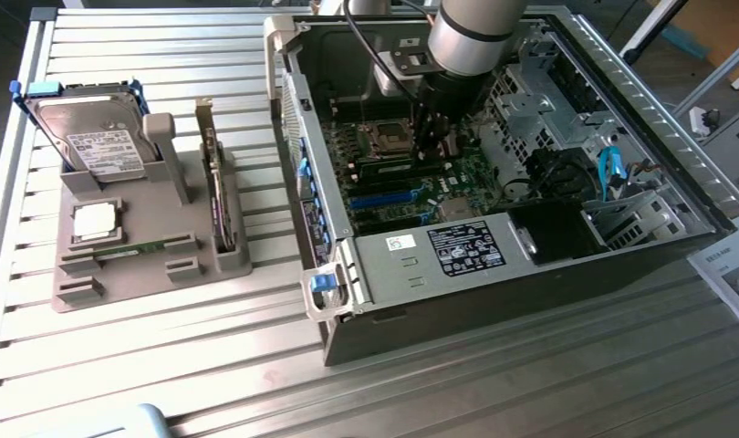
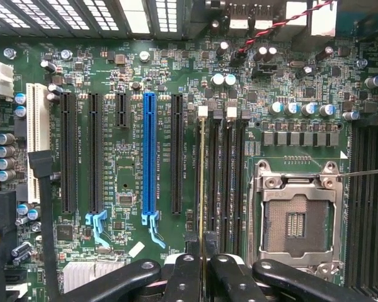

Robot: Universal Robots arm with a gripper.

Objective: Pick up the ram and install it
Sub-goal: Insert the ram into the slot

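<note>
Clearly the gripper (image 2: 203,267) is closed on the ram (image 2: 203,189), its fingers (image 2: 186,277) pinching the thin board from either face. The stick shows edge-on, upright along a memory slot just beside the empty processor socket (image 2: 296,217), on the side toward the blue expansion slot (image 2: 149,157). I judge it light and stiff but brittle, with bare contacts. It is best held by its flat faces near the top edge, well away from the gold edge.

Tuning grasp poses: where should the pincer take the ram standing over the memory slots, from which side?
Pinch the ram across its two flat faces on the upper long edge, coming straight down toward the motherboard. It is thin and stands on edge along a slot, as the pincer holds it.
</note>
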